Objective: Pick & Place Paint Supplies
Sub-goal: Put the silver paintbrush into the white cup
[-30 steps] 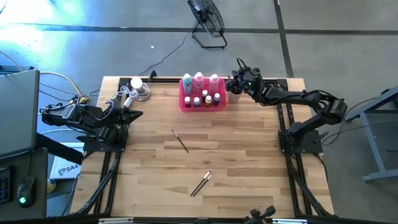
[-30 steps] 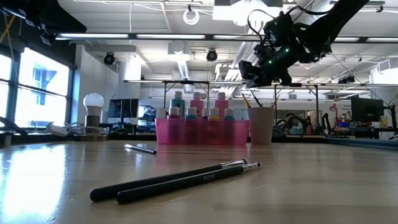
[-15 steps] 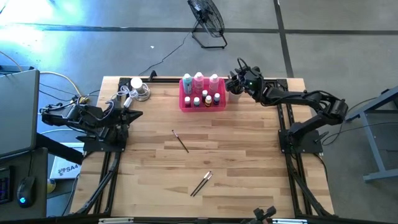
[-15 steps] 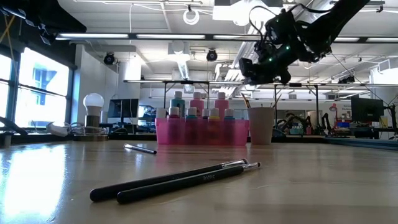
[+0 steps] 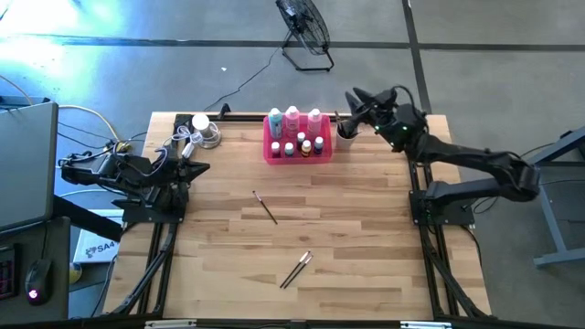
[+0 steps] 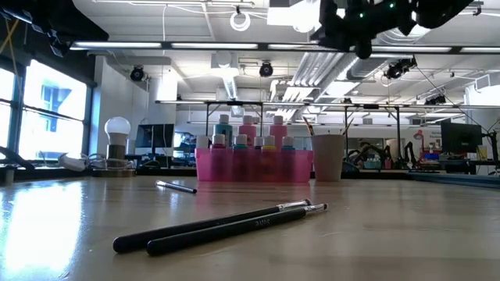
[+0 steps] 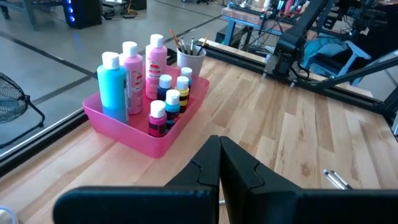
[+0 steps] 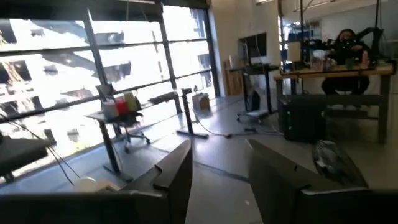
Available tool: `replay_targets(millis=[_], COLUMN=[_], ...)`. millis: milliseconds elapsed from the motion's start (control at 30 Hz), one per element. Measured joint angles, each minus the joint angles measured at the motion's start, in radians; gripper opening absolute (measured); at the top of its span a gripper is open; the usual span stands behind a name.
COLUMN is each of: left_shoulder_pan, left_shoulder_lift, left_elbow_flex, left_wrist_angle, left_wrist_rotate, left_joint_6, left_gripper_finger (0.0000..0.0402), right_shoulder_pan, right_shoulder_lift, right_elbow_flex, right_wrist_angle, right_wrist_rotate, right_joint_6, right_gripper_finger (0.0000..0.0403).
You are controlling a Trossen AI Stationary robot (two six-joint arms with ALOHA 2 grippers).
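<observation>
Right end effector (image 5: 358, 98) raised and swung off cup (image 5: 345, 137), fingers apart, empty. Left end effector (image 7: 219, 163) parked at surface (image 5: 347, 238) edge, fingers together. Bottles (image 5: 292, 119) held in tray (image 5: 298, 156); brushes (image 5: 295, 270) loose mid-surface.

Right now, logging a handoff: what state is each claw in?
Left claw: shut, empty, parked at the table's left edge.
Right claw: open, empty, raised above the cup.

Open-plan robotics lab: workbenches (image 8: 329, 71), monitors (image 6: 461, 136), exposed ceiling ducts (image 6: 312, 66).
</observation>
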Motion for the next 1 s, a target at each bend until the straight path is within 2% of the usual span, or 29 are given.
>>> replay_targets(millis=[167,333,533,633,867,1000], left_shoulder_pan=[0.0,0.0,0.0,0.0,0.0,0.0], left_shoulder_lift=[0.0,0.0,0.0,0.0,0.0,0.0], left_elbow_flex=[0.0,0.0,0.0,0.0,0.0,0.0], left_wrist_angle=[-0.001,-0.001,0.0,0.0,0.0,-0.001], left_wrist_rotate=[-0.01,-0.051,-0.189,-0.223,-0.161,-0.109], left_joint_6=[0.001,0.031,0.035,0.035,0.034,0.026], left_gripper_finger=[0.0,0.0,0.0,0.0,0.0,0.0], right_shoulder_pan=[0.037,0.077,0.124,0.14,0.202,0.27], right_shoulder_lift=[-0.012,-0.011,-0.01,0.002,0.022,0.042], right_elbow_flex=[0.0,0.0,0.0,0.0,0.0,0.0], right_wrist_angle=[0.08,0.073,0.072,0.067,0.034,0.03], right_wrist_rotate=[-0.001,-0.003,0.002,0.007,-0.002,-0.005], right_joint_6=[0.066,0.129,0.129,0.159,0.332,0.357], right_gripper_finger=[0.014,0.014,0.014,0.014,0.014,0.014])
